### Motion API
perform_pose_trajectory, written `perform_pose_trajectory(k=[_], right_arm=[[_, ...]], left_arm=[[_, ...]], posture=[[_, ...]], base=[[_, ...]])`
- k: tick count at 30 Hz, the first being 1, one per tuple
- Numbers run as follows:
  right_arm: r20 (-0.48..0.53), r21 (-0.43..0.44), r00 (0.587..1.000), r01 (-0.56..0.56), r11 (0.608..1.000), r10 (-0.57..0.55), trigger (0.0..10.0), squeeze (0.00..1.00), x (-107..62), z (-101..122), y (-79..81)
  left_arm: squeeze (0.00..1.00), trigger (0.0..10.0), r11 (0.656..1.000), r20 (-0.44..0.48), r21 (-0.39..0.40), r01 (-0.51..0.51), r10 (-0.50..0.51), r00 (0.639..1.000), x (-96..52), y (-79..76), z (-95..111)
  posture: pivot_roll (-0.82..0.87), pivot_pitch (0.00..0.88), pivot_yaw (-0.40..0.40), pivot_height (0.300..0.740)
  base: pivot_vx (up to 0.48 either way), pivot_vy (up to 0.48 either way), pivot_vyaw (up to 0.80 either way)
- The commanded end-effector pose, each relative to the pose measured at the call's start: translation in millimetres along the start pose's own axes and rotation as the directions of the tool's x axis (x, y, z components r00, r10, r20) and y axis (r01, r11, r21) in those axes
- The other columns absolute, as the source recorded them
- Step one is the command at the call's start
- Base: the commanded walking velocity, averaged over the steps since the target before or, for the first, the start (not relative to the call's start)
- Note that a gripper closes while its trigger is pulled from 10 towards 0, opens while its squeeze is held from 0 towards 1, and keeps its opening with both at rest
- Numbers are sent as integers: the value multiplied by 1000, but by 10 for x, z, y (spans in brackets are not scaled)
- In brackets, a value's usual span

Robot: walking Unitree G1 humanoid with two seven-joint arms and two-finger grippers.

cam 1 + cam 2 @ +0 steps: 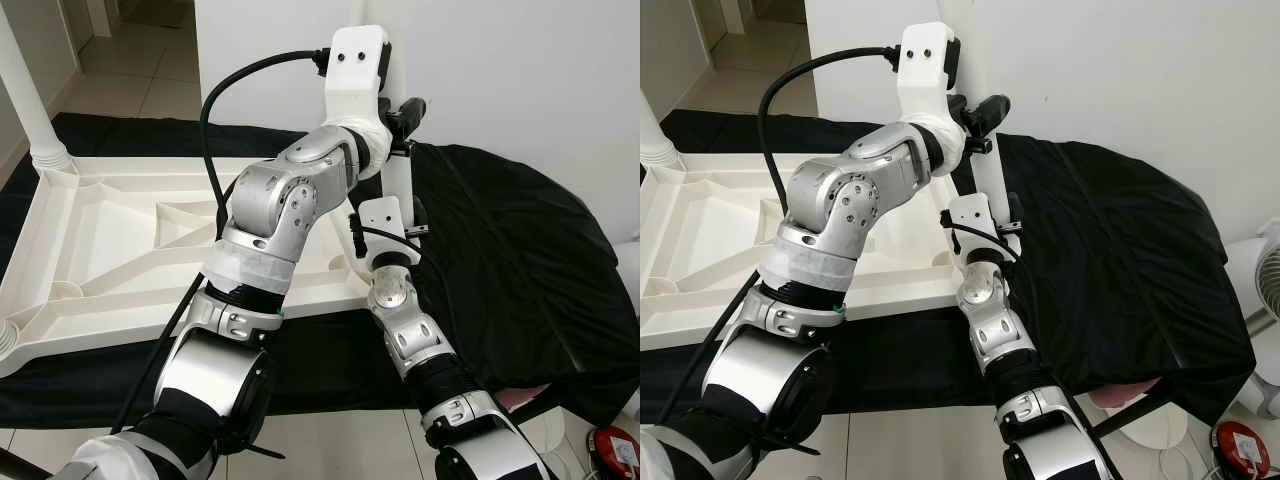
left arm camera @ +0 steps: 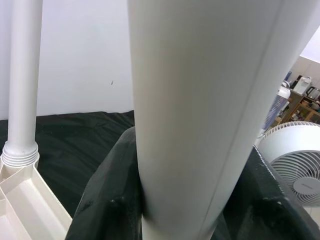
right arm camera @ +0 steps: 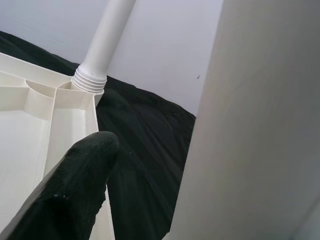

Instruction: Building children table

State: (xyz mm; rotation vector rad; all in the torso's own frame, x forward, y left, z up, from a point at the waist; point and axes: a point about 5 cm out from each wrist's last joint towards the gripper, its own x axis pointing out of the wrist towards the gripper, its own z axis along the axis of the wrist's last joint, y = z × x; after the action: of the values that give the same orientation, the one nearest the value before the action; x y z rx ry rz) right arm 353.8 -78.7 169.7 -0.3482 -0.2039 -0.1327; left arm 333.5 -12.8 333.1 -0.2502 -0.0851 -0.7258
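While the white tabletop (image 1: 120, 250) lies upside down on a black cloth (image 1: 500, 250) spread over a table, a white table leg (image 1: 398, 190) is seen standing upright at its near right corner in the left eye view. The left gripper (image 1: 405, 118) is placed high on this leg, and the right gripper (image 1: 385, 225) lower on it. Another leg (image 1: 25, 95) stands screwed in at the far left corner.

By the right eye view, the same scene is given: the left gripper (image 1: 980, 115) above, the right gripper (image 1: 980, 225) below, a fan (image 1: 1265, 290) at the right edge.

From the left wrist view, the leg (image 2: 200, 115) is shown clamped between the two black fingers (image 2: 107, 200), which are closed against its sides. A fitted leg (image 2: 22, 80) and the fan (image 2: 292, 160) are seen beyond.

From the right wrist view, the leg (image 3: 260, 130) is shown close alongside one black finger (image 3: 70, 195); whether it is gripped cannot be told. A threaded leg (image 3: 102, 47) is seated in the tabletop's corner socket.
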Motion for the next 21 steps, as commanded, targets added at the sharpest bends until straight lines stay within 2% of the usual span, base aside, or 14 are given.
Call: perform_pose_trajectory(k=[1,2,3,7,8,21], right_arm=[[52,19,999,-15,1000,14,10000,0,25,125,38],[51,21,999,-16,1000,15,9922,0,25,124,38],[52,21,999,-13,1000,12,5373,0,27,126,37],[52,21,999,-11,1000,10,5373,0,28,127,35],[48,24,999,-7,1000,6,0,0,31,123,31],[10,32,999,31,999,-31,0,0,47,71,-25]], left_arm=[[0,10000,996,20,6,86,-86,996,50,-202,56],[0,10000,996,19,7,86,-86,996,50,-205,56],[0,10000,996,20,7,88,-88,996,51,-207,57],[0,10000,996,20,7,89,-89,996,52,-209,58],[0,10000,996,19,7,91,-91,996,53,-211,56],[0,10000,993,12,14,121,-121,993,62,-235,39]], posture=[[40,0,-107,740],[40,0,-107,740],[38,0,-105,740],[38,0,-105,740],[35,0,-101,740],[12,0,-77,740]], base=[[0,0,0],[0,0,0],[0,0,0],[0,0,0],[0,0,0],[0,0,0]])
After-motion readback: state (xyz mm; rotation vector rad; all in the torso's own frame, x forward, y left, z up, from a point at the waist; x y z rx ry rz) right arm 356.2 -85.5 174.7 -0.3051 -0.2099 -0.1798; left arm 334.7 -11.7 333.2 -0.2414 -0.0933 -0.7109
